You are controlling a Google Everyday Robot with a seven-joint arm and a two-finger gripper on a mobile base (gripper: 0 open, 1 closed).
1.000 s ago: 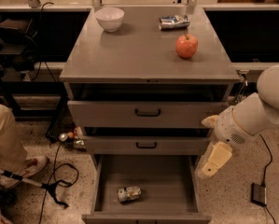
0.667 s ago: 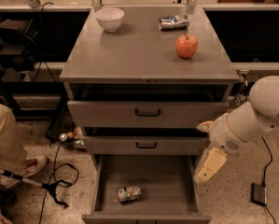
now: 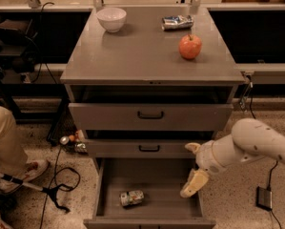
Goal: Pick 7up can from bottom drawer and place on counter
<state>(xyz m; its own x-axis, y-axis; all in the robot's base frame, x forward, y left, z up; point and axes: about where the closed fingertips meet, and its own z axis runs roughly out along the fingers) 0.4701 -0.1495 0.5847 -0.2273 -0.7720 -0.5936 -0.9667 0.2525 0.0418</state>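
7up can (image 3: 132,198), claw (image 3: 193,178) at bottom drawer (image 3: 156,178)

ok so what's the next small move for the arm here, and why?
Probably shift the end effector left and slightly lower, toward the 7up can. The can lies on its side near the front left of the open bottom drawer. The end effector hangs over the drawer's right side, apart from the can. Placing it on the counter only comes after a grasp.
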